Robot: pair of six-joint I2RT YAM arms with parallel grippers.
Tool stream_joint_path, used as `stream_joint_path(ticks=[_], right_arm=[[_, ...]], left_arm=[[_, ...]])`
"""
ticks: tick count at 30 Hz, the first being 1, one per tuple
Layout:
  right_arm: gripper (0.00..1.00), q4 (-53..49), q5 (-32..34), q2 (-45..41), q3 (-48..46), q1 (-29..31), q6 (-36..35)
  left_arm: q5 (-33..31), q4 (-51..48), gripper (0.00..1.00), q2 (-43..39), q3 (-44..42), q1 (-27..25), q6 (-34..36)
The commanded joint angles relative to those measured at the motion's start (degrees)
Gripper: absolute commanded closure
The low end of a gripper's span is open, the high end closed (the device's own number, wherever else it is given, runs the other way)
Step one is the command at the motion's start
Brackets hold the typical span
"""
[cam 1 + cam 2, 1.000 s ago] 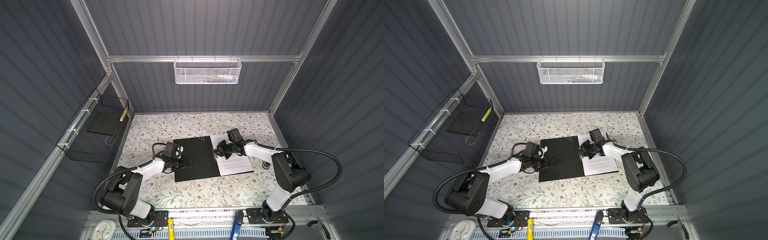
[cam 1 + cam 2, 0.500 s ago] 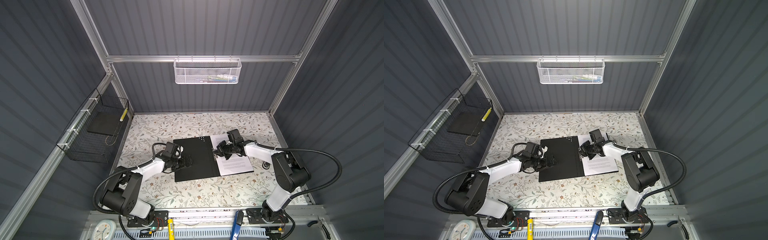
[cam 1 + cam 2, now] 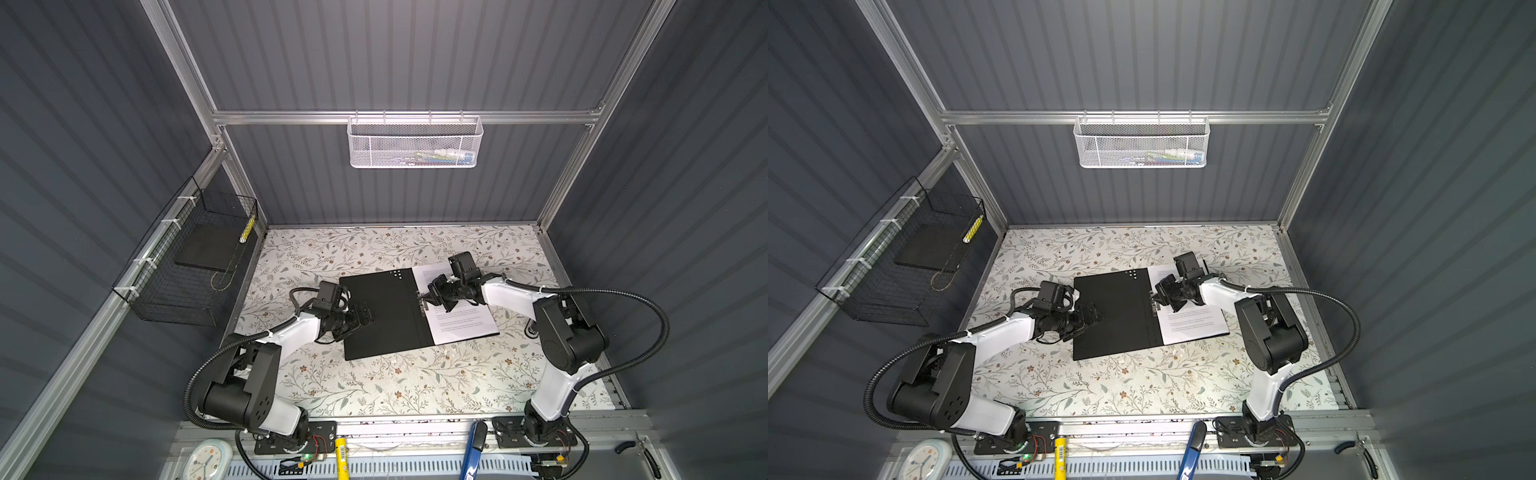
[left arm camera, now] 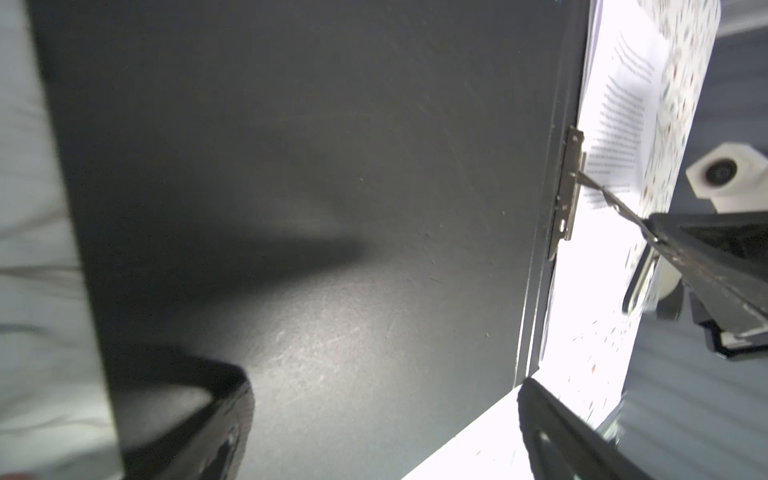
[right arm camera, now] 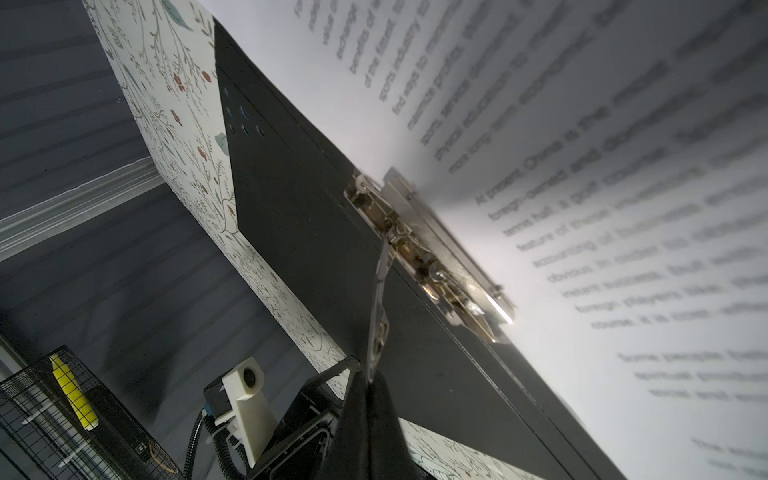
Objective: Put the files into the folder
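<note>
While my left gripper hangs with its fingers spread wide over the left cover of the folder, it grips nothing, and I can't tell whether it touches the black board. The folder lies open on the table, black side up. At the spine, the clamp sits along the paper edge, its lever tilted up. My right gripper is pressed together on that lever's tip. The files lie on the right-hand cover, tucked against the spine.

Risks, as I read them: the lever is thin, slick metal, so it could slip out of the pinch and snap down. If the clamp lifts, the floppy sheets could slide or skew. With nothing gripping the left cover, a pull on the lever could drag the whole folder.

Against the frames a second back, I see a small shift: arms, folder and files sit slightly further left than they were.
</note>
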Motion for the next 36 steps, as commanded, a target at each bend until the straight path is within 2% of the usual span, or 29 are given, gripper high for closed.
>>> stream_joint_path(ticks=[1, 15, 24, 33, 36], right_arm=[[1.0, 3.87, -0.57, 1.43, 2.15, 0.77, 0.93], [1.0, 10.55, 0.19, 0.55, -11.85, -0.54, -4.25], [1.0, 10.22, 6.05, 0.51, -18.5, -0.65, -12.12], [1.0, 14.35, 9.63, 3.97, -24.93, -0.15, -14.63], [1.0, 15.45, 12.75, 4.85, -26.33, -0.01, -15.06]], left_arm=[[-4.64, -7.04, 0.0, 0.72, -0.48, 1.68, -0.97], [-6.11, -8.88, 0.0, 1.75, -2.31, 4.29, -3.67], [-9.14, -8.93, 0.0, 5.06, -2.85, 4.38, -4.66], [-9.23, -8.05, 0.0, 6.68, -3.38, 4.42, -4.88], [-9.48, -8.25, 0.0, 6.77, -3.38, 4.54, -4.97]])
